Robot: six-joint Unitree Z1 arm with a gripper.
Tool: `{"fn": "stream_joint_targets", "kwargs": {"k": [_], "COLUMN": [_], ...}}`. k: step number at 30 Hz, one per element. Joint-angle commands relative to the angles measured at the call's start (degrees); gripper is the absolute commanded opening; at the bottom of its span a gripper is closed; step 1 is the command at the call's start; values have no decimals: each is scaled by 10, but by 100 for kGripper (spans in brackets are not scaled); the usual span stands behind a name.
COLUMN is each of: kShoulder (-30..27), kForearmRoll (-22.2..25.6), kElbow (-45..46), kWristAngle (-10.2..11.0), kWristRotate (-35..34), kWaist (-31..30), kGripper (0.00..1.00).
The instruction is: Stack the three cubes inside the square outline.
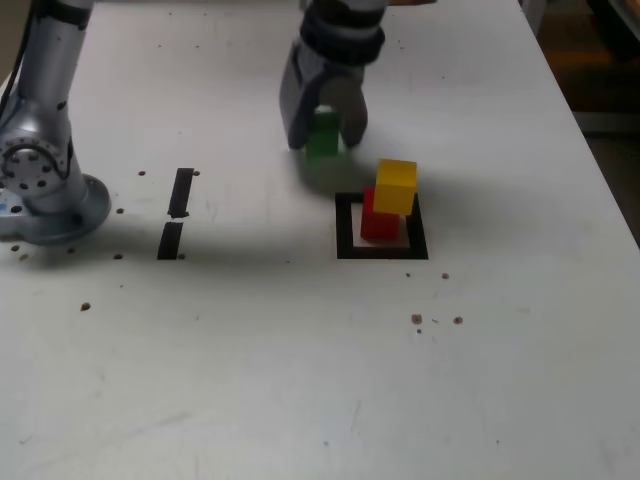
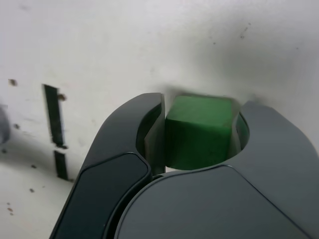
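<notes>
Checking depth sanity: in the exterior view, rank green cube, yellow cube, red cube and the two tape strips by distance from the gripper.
1. green cube, between the jaws
2. yellow cube, on the exterior view's right
3. red cube, under the yellow
4. tape strips, on the exterior view's left

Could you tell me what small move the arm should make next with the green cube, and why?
Probably lift and carry it toward the stack. The pincer looks shut on the green cube, which sits outside the square outline. In the exterior view the yellow cube already rests on the red cube inside the outline, to the green cube's right, so only green remains to place.
</notes>
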Motion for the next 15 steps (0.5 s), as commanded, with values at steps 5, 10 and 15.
{"fn": "stream_joint_targets", "kwargs": {"k": [5, 10, 15], "kShoulder": [-90, -71, -22], "kForearmRoll": [171, 198, 198], "kElbow": [-149, -259, -311], "kWristAngle": [26, 0, -25], "kWristRotate": [-10, -12, -8], "kWaist": [-83, -159, -196], "kGripper": [22, 22, 22]}}
